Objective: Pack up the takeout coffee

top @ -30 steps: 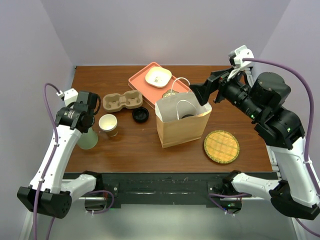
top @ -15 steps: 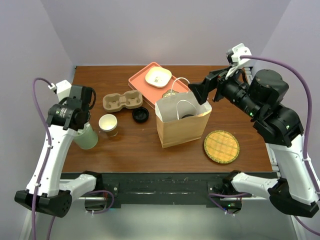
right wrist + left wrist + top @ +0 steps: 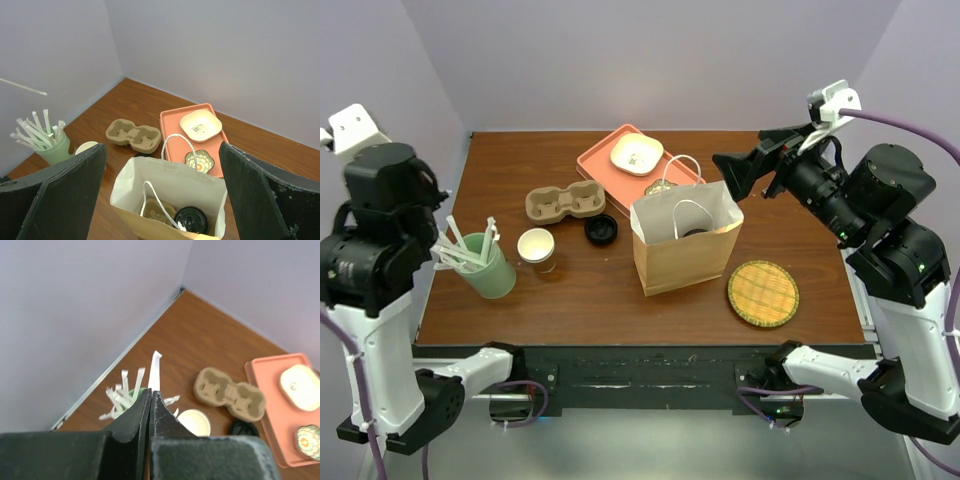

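The takeout coffee stands inside the open paper bag. Its black lid shows at the bag's bottom, beside a brown cup carrier piece, and also in the top view. My right gripper is open and empty, held high above and behind the bag. In the top view it sits at the bag's far right. My left gripper is shut on a white wrapped straw, raised high above the green cup. The left arm hides its fingers in the top view.
A green cup of straws, a lidless brown cup, a loose black lid and a cup carrier sit at left. A pink tray holds a white dish. A woven coaster lies right of the bag.
My left arm has risen from the green cup and swung up to the left, shut on a straw. My right gripper has pulled back up and to the right from the bag.
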